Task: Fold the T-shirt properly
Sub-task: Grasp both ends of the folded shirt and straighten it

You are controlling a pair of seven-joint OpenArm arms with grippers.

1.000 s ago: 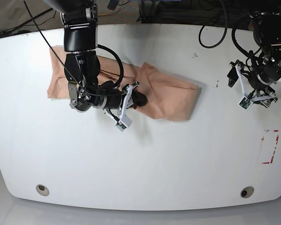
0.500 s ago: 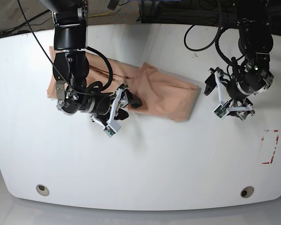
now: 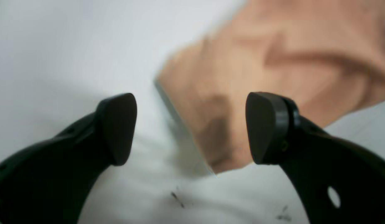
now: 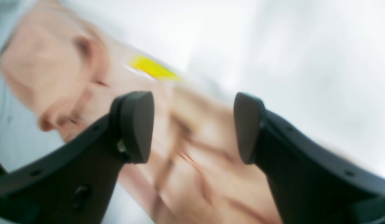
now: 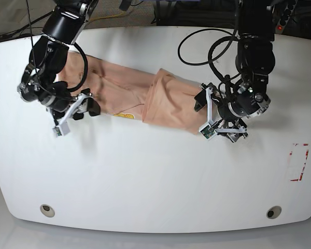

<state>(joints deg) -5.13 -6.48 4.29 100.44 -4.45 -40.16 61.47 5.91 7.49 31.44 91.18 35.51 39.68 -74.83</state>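
On the left of the base view, the right gripper (image 5: 78, 111) is seen over the left end of the T-shirt (image 5: 145, 96), its jaws apart with nothing between them. The left end of the cloth is partly hidden by this arm. The soft peach-pink T-shirt lies as a long folded band across the white table (image 5: 155, 176), with a thicker folded layer toward the right. A small yellow print (image 5: 125, 116) is visible at the lower edge, its shape blurred in the right wrist view. At the right end, the left gripper (image 5: 205, 115) is held with jaws apart, empty. A red marking (image 5: 298, 162) is seen far right, well apart.
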